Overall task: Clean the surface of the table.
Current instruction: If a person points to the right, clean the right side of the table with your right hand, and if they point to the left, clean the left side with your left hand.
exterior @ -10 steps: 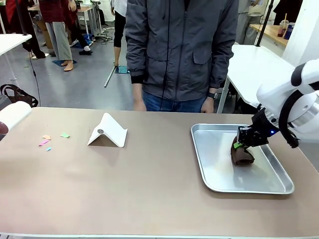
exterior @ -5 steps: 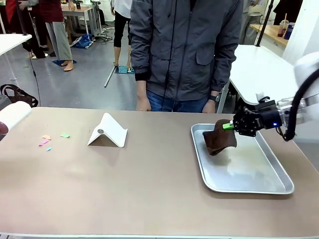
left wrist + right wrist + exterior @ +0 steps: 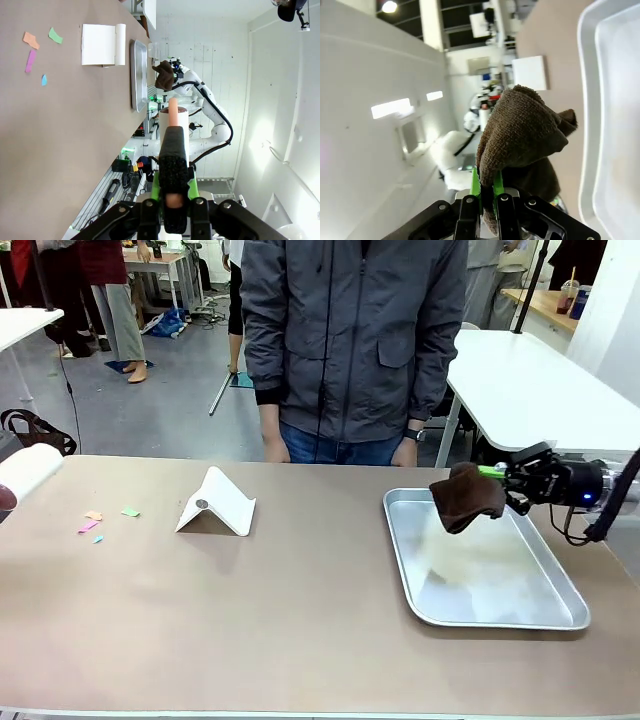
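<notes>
Table (image 3: 280, 630): cloth (image 3: 466, 498) higher above tray (image 3: 490, 590) now

Right arm's fingers (image 3: 476, 189) pinched tight on a bunched-up brown towel (image 3: 520, 130), silver tray (image 3: 583, 75) right beside it. Beige worktop (image 3: 545, 30) runs past that, with a white folded stand (image 3: 530, 72) farther off.

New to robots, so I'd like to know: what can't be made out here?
Front view: the white roller is cut off by the left edge.
Front view: the coloured paper scraps are too small to read.
Right wrist view: the brown cloth hides the right pincer's gripping faces.
Front view: the round spot on the white folded stand is too small to name.
</notes>
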### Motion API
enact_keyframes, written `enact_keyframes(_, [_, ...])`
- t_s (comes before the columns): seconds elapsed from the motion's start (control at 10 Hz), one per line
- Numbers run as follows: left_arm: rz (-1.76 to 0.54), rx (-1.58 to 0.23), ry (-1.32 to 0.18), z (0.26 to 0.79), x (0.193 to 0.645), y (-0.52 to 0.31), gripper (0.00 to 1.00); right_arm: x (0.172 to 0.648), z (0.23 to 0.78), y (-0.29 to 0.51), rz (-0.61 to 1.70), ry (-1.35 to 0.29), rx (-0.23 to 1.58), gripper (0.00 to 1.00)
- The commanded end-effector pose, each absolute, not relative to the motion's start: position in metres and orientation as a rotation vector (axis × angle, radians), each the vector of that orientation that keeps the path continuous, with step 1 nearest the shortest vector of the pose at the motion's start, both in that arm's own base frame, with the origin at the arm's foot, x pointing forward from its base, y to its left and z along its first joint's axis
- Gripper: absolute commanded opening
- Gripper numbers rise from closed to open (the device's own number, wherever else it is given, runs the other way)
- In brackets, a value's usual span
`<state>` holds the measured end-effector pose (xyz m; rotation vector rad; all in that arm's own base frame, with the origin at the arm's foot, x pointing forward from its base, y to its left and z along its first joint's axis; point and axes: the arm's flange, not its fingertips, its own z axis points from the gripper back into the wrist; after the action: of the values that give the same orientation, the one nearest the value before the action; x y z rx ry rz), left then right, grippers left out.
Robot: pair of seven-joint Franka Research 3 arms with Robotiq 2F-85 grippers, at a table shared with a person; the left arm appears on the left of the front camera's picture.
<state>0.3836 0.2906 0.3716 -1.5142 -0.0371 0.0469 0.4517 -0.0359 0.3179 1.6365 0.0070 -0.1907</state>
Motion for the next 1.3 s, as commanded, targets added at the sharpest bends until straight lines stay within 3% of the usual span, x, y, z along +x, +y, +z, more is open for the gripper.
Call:
enact_keyframes(0.0, [0.028,-1.515,-0.047,0.374,0.38,0.288,0.14,0.434,0.335,-0.054,-0.193,-0.116,1.662,0.11])
enact_keyframes(0.4, [0.028,-1.515,-0.047,0.374,0.38,0.288,0.14,0.367,0.381,-0.097,-0.136,-0.302,1.517,0.11])
enact_keyframes(0.6, [0.028,-1.515,-0.047,0.374,0.38,0.288,0.14,0.346,0.389,-0.089,-0.097,-0.311,1.472,0.11])
enact_keyframes(0.7, [0.028,-1.515,-0.047,0.374,0.38,0.288,0.14,0.373,0.382,-0.105,-0.135,-0.27,1.536,0.11])
enact_keyframes(1.2, [0.028,-1.515,-0.047,0.374,0.38,0.288,0.14,0.373,0.382,-0.105,-0.135,-0.27,1.536,0.11])
